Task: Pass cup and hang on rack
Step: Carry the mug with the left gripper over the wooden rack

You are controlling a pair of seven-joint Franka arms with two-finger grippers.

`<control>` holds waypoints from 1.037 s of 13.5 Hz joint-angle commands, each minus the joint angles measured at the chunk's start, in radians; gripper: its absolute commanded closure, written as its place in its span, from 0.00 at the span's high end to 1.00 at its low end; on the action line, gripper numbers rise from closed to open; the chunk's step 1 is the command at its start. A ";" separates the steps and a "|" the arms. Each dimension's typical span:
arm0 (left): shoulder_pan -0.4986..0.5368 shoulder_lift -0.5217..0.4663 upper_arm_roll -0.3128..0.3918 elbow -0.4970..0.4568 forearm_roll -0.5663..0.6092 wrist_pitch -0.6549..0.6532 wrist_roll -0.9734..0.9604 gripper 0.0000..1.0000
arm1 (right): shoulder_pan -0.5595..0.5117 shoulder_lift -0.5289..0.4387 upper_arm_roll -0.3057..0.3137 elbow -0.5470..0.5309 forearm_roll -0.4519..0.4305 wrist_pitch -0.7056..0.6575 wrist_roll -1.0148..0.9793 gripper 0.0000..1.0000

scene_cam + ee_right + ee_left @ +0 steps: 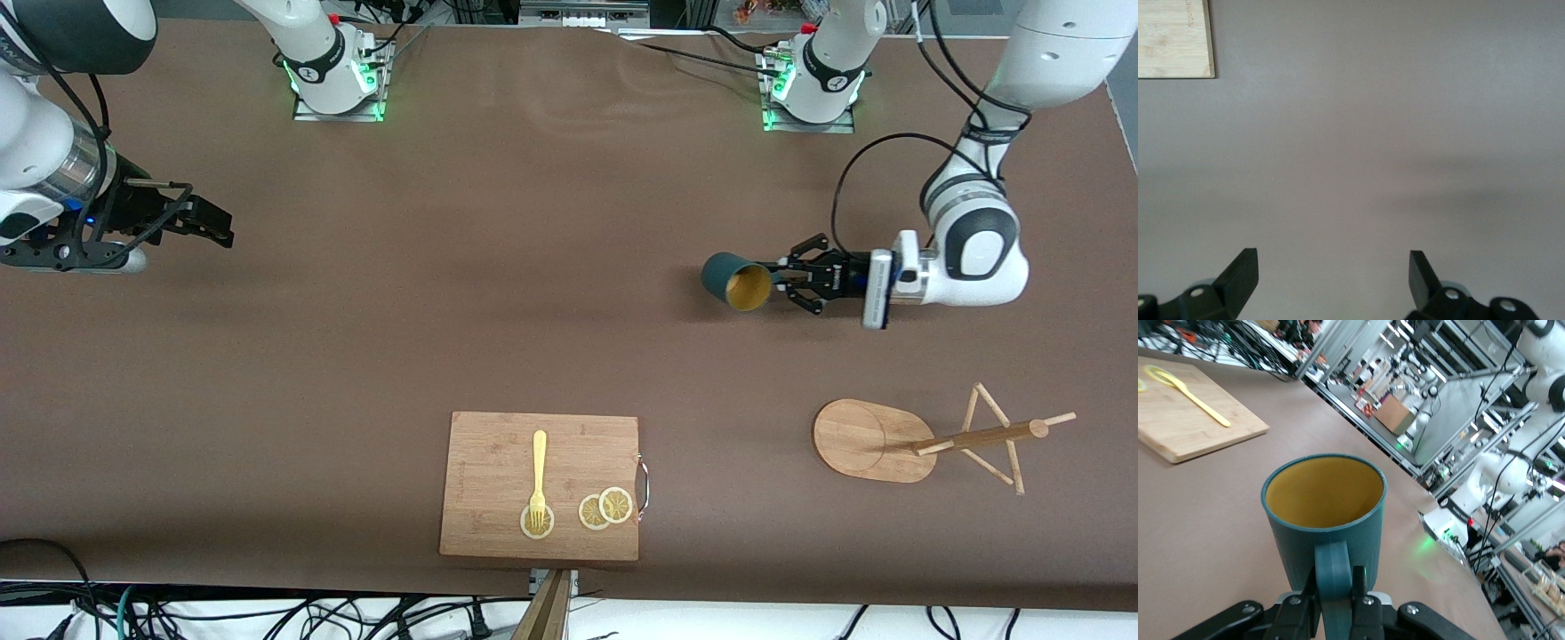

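The dark teal cup (736,281) with a yellowish inside is held on its side above the table, toward the left arm's end. My left gripper (787,277) is shut on its loop handle. In the left wrist view the cup (1325,520) fills the middle, with its handle (1333,583) pinched between my fingers. The wooden rack (871,442) stands on its oval base nearer the front camera than the cup, its pole and pegs (987,435) showing. My right gripper (206,222) is open and empty over bare table at the right arm's end, seen also in the right wrist view (1333,273).
A rectangular wooden cutting board (498,462) with a metal handle lies near the front edge, mid-table. On it are a yellow fork (538,476) and lemon slices (605,508). The board also shows in the left wrist view (1185,427) and the right wrist view (1171,40).
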 commanded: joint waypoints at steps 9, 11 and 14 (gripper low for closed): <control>0.321 0.044 -0.013 0.279 0.092 -0.270 -0.890 0.02 | -0.021 -0.015 0.020 -0.002 0.006 -0.006 0.005 1.00; 0.341 0.050 -0.013 0.315 0.089 -0.296 -1.015 0.02 | -0.021 -0.015 0.020 -0.002 0.006 -0.006 0.005 1.00; 0.348 0.081 -0.015 0.443 0.080 -0.304 -1.294 0.00 | -0.021 -0.015 0.020 -0.002 0.006 -0.006 0.005 1.00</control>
